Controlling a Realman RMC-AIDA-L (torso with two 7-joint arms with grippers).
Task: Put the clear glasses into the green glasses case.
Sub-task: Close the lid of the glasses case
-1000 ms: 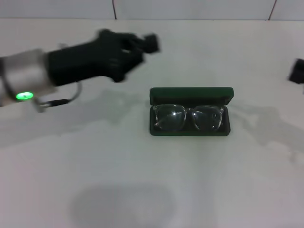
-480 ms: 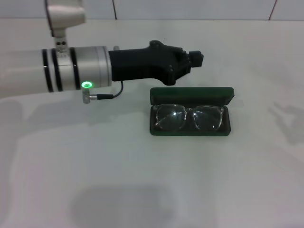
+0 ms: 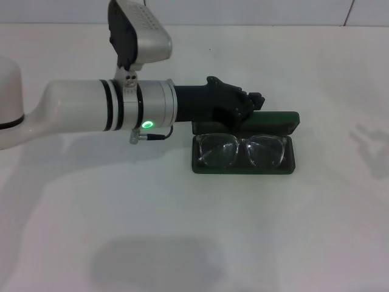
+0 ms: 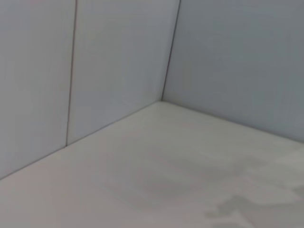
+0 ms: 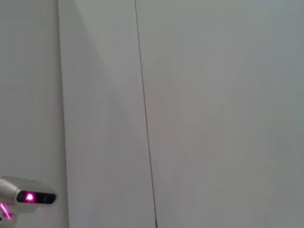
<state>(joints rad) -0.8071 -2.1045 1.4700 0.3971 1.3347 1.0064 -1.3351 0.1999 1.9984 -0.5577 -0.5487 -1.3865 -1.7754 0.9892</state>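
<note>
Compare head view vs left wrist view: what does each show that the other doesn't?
Head view only: the clear glasses lying in the open green glasses case, and the left gripper reaching in from the left over the case's raised lid. The right gripper is not in view. Left wrist view only: the wall panels meeting in a corner, with no glasses, case or fingers in sight. Both share the white table surface.
</note>
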